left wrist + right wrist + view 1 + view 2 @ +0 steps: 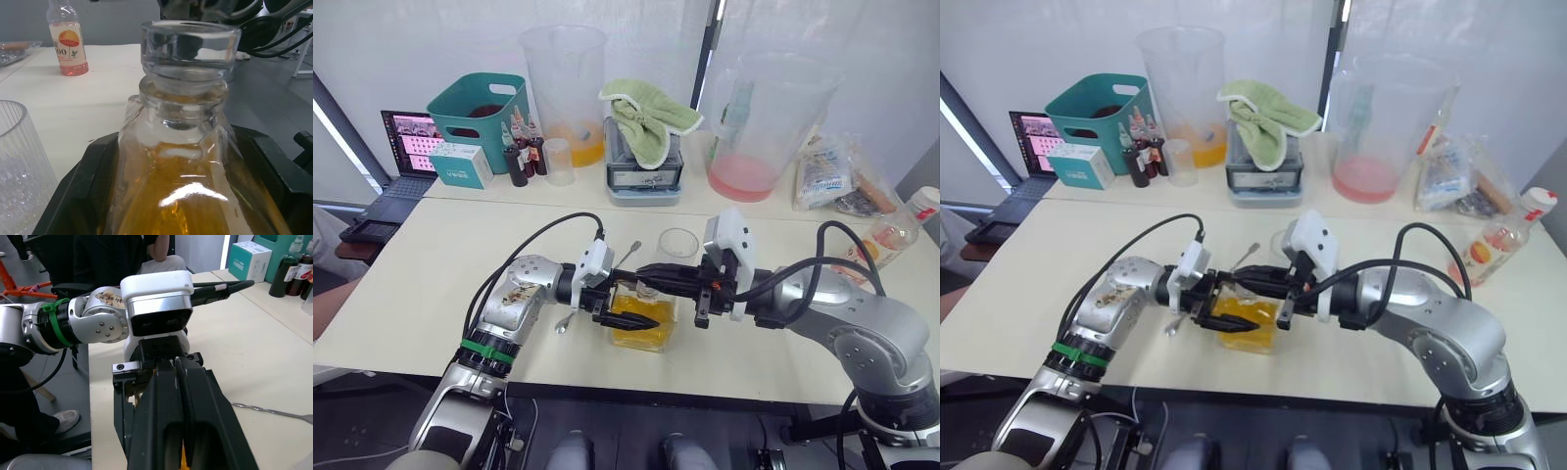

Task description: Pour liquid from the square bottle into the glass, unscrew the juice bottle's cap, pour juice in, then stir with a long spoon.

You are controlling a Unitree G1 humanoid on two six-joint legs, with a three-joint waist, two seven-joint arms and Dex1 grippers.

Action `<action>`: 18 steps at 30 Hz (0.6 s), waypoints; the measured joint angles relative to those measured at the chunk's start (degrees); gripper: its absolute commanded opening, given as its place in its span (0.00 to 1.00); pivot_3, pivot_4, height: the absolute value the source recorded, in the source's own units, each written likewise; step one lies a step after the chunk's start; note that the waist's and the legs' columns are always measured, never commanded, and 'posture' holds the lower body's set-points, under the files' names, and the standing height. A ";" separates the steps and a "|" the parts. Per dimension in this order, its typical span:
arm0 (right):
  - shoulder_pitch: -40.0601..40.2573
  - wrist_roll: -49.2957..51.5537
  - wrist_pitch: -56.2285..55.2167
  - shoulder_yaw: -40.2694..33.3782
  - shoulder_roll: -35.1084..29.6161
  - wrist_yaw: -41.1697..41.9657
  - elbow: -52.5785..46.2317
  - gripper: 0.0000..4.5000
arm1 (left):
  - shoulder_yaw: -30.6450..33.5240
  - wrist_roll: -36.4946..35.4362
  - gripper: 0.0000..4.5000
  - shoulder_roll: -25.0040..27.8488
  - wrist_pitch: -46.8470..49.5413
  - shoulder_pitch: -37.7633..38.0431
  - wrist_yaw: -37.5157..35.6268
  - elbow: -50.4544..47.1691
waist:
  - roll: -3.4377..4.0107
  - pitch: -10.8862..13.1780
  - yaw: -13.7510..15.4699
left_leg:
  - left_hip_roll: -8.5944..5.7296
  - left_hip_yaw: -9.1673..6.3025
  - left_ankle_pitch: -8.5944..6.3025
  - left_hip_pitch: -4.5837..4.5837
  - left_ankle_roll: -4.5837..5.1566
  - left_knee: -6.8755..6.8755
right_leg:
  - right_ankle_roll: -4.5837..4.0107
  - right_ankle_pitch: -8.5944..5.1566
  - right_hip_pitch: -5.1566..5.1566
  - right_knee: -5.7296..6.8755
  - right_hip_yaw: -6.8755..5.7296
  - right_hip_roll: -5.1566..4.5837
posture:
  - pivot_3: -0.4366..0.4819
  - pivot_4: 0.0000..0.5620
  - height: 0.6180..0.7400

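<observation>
Both arms are brought together low over the middle of the table, forearms angled inward toward each other. The left gripper point(631, 311) is held level, its two black fingers point(83, 196) spread to either side of the square bottle point(644, 325) and pressed against its walls. The right arm is bent at the elbow and reached across from the right, with the wrist turned toward the left arm. The right gripper point(644, 276) is laid above the left one, at the bottle's neck, its two fingers point(161, 431) drawn together with hardly any gap between them.
</observation>
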 measured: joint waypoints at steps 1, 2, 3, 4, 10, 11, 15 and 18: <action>0.00 0.21 -0.01 -0.08 0.27 0.01 0.00 0.19 | 0.02 0.00 0.64 0.01 0.00 0.00 0.00 0.00 | 0.00 0.00 -0.02 | 0.00 0.00 0.00 0.00 0.00 0.00 | 0.00 0.00 0.00 0.00 0.00 0.00 | 0.48 0.27 1.00; 0.00 0.60 0.00 -0.17 0.50 0.00 -0.05 0.28 | 0.02 0.00 0.64 0.01 0.00 0.00 0.00 0.00 | 0.00 0.00 -0.02 | 0.00 0.00 0.00 0.00 0.00 0.00 | 0.00 0.00 0.00 0.00 0.00 0.00 | 0.48 0.27 1.00; 0.00 1.64 0.00 -0.50 0.65 0.07 -0.28 0.35 | 0.02 0.00 0.64 0.01 0.00 -0.01 0.00 0.00 | 0.00 0.00 -0.01 | 0.00 0.00 0.00 0.00 0.00 0.00 | 0.00 0.00 0.00 0.00 0.00 0.00 | 0.48 0.27 1.00; -0.04 2.53 0.00 -0.91 0.65 0.08 -0.62 0.43 | 0.02 0.01 0.64 0.01 0.00 -0.01 0.00 0.00 | 0.00 0.00 -0.01 | 0.00 -0.01 0.00 0.00 0.00 0.00 | 0.00 0.00 0.00 0.00 0.00 0.00 | 0.48 0.27 1.00; -1.44 2.88 0.02 -1.66 0.50 -0.90 -1.59 0.88 | 0.02 0.05 0.64 0.02 0.00 -0.05 -0.01 0.04 | 0.00 0.00 -0.02 | 0.00 -0.01 0.00 0.00 0.00 0.00 | 0.00 0.00 0.00 0.00 -0.01 0.00 | 0.48 0.27 1.00; -1.39 2.23 0.01 -1.47 0.34 -0.92 -1.51 0.95 | 0.02 0.05 0.64 0.02 0.00 -0.05 -0.01 0.04 | 0.00 0.00 -0.03 | 0.00 -0.01 0.00 0.00 0.00 0.00 | 0.00 0.00 0.00 0.00 -0.01 0.00 | 0.48 0.27 1.00; -0.26 -0.30 0.00 0.23 -0.07 -0.76 -0.80 1.00 | 0.03 0.05 0.64 0.03 0.00 -0.05 -0.01 0.04 | 0.00 0.00 -0.04 | 0.00 -0.01 0.00 0.00 0.00 0.00 | 0.00 0.00 0.00 0.00 -0.01 0.00 | 0.48 0.27 1.00; 0.15 -1.73 -0.01 1.00 -0.03 -0.30 -0.13 1.00 | 0.03 0.05 0.64 0.03 0.00 -0.05 0.00 0.04 | 0.00 0.00 -0.03 | 0.00 -0.01 0.00 0.00 0.00 0.00 | 0.00 0.00 0.00 0.00 0.00 0.00 | 0.48 0.27 1.00</action>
